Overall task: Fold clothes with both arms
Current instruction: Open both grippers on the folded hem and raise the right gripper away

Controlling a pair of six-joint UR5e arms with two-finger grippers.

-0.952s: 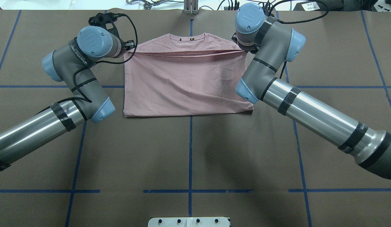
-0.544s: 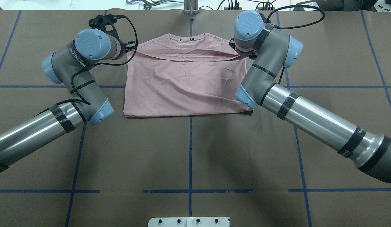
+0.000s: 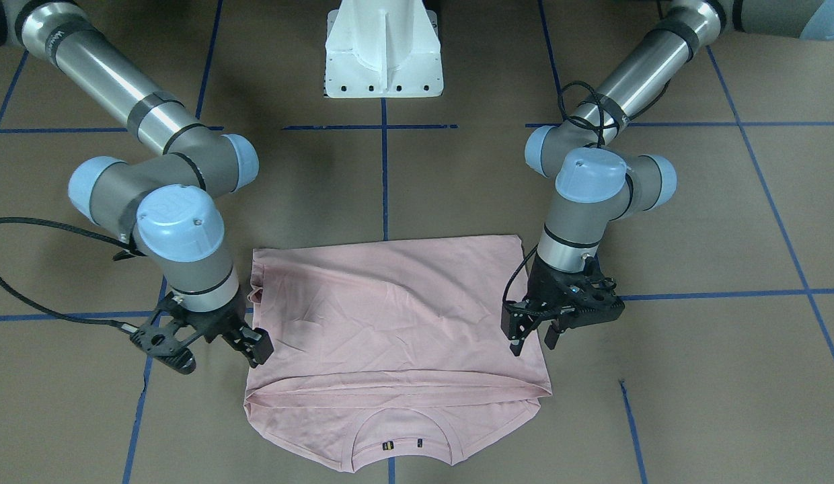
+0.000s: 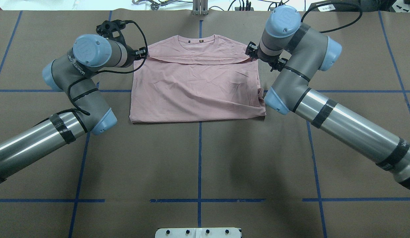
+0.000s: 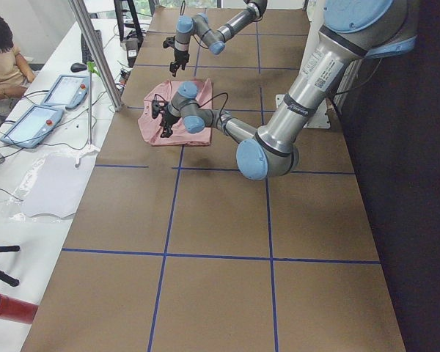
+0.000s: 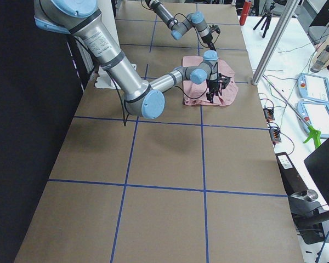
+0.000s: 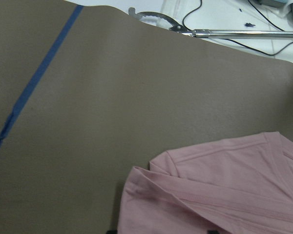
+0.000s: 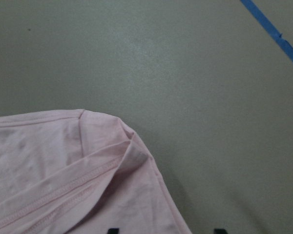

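Observation:
The pale pink T-shirt lies folded in half on the brown table, plain side up. Its hem edge rests just below the collar. My left gripper hovers at the fold's left upper corner, open, its fingers apart in the front-facing view. At the right upper corner my right gripper is open too. Each wrist view shows a shirt corner lying flat on the table below the spread fingertips. Neither gripper holds cloth.
The white pedestal stands at the robot's side of the table. Blue tape lines cross the brown cover. Beyond the far edge are cables, metal tongs, a pole and a seated person with tablets.
The carried hem has settled flat below the collar and both grippers have let go of it. Both arms have moved slightly.

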